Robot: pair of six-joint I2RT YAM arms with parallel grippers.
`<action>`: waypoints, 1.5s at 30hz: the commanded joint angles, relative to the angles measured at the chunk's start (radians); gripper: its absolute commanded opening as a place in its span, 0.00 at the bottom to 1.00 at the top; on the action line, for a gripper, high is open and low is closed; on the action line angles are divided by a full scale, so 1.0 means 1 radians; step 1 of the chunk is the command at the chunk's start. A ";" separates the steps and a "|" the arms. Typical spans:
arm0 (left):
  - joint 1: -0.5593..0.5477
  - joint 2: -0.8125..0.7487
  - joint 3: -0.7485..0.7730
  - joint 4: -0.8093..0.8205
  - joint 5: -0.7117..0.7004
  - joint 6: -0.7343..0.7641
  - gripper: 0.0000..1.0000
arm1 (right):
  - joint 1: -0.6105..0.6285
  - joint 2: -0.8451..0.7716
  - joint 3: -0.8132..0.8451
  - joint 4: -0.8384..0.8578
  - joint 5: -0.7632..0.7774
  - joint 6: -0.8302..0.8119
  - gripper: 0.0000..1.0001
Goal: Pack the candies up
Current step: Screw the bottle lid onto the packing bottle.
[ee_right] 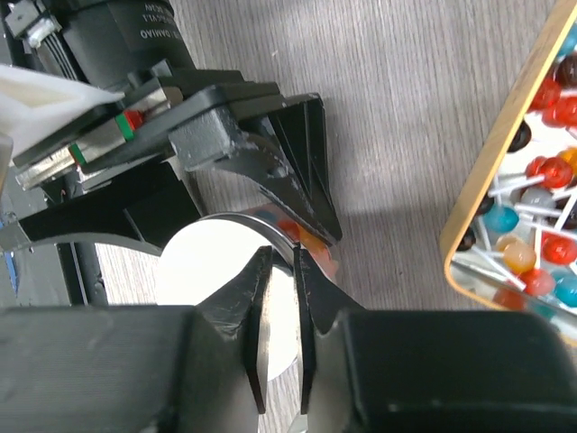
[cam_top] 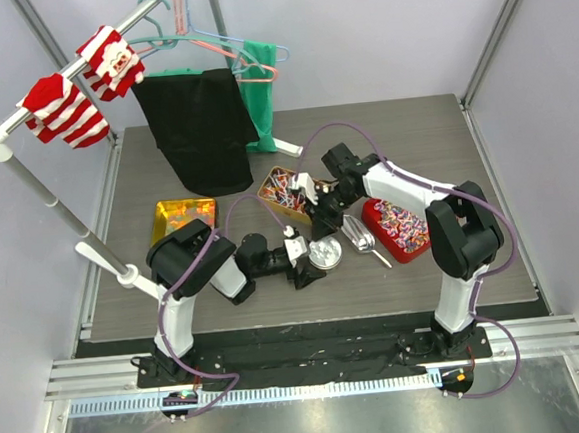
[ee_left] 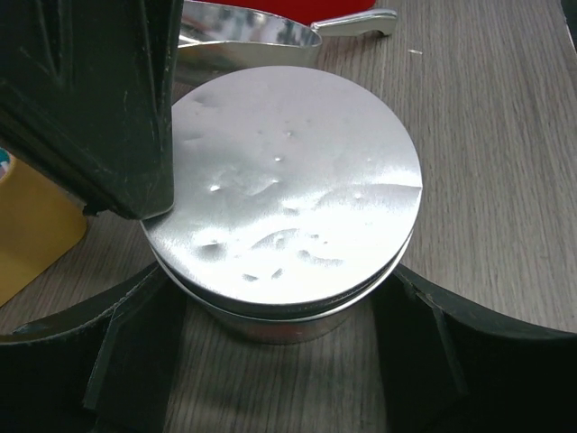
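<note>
– Silver lid (ee_left: 288, 180) fills my left wrist view, sitting on a round tin (ee_left: 288, 320). My left gripper (ee_left: 278, 289) has its jaws spread wide, a pad against each side of the tin, so it has hold of it.

– And the right one?

– That view shows only one of its fingers (ee_left: 108, 108), resting on the lid's left edge. My right wrist view gives the rest. The right gripper (ee_right: 281, 262) is closed down to a thin slit with the lid's rim in it. Red and orange candies (ee_right: 306, 236) show inside the tin at the lid's edge. The left wrist view hides those completely.

– Other containers?

– From the top I count one tin, one lid, one scoop and three trays. The scoop (cam_top: 360, 239) lies just right of the tin. Beside it is a red tray (cam_top: 401, 259) heaped with more candies in striped wrappers. Off to the left is a gold tray (cam_top: 183, 203) with orange pieces too small for me to name. Behind the tin is a wood-rimmed tray (ee_right: 491, 162) of lollipops (ee_right: 541, 253); the right wrist view makes their sticks clear.

– Farther back?

– A rack pole (cam_top: 68, 83) at the far left carries two red-and-white striped socks (cam_top: 62, 109). A black cloth (cam_top: 202, 128) and a green garment (cam_top: 264, 103) hang next to them.
</note>
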 commanded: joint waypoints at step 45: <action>0.032 -0.058 0.019 -0.153 -0.077 0.012 1.00 | -0.045 -0.312 -0.148 -0.081 0.175 0.038 0.53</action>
